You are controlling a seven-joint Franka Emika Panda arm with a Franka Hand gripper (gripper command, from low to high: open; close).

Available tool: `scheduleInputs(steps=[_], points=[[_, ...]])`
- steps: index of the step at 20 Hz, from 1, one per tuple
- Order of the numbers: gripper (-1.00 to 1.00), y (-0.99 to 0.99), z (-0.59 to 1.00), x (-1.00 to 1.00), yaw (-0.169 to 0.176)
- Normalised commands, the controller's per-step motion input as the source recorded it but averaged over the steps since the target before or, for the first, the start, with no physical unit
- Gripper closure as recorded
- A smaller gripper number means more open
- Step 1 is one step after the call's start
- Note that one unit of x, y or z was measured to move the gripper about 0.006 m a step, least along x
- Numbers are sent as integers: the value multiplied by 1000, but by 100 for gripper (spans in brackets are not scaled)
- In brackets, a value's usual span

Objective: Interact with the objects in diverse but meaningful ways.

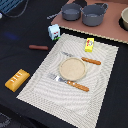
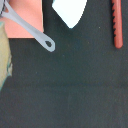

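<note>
In the exterior view a small white carton with green-blue sides (image 1: 54, 32) stands on the dark cloth near the pots. A brown sausage (image 1: 38, 47) lies toward the exterior view's left of it. A bright yellow box (image 1: 89, 44) sits at the far edge of the woven placemat (image 1: 45, 92). An orange-yellow ridged block (image 1: 17, 79) lies off the mat on the exterior view's left. The wrist view shows the sausage (image 2: 117, 25), a white shape that looks like the carton (image 2: 70, 12), and dark cloth. A gripper finger shows at the wrist view's left edge; no gripper shows in the exterior view.
Two grey pots (image 1: 71, 11) (image 1: 93, 15) stand on a salmon board (image 1: 112, 31); a grey pot handle (image 2: 30, 29) crosses it in the wrist view. A tan plate (image 1: 72, 68), a fork (image 1: 67, 81) and a knife (image 1: 86, 60) with orange handles lie on the placemat.
</note>
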Motion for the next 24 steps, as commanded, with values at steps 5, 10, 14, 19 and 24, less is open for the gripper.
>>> scheduleInputs(steps=[5,10,14,19,24], points=[[-100,-252,-911,57,-49],[-100,-161,-719,37,-59],[-100,0,-378,5,-85],[-100,0,-389,0,-141],[-100,0,-317,0,-167]])
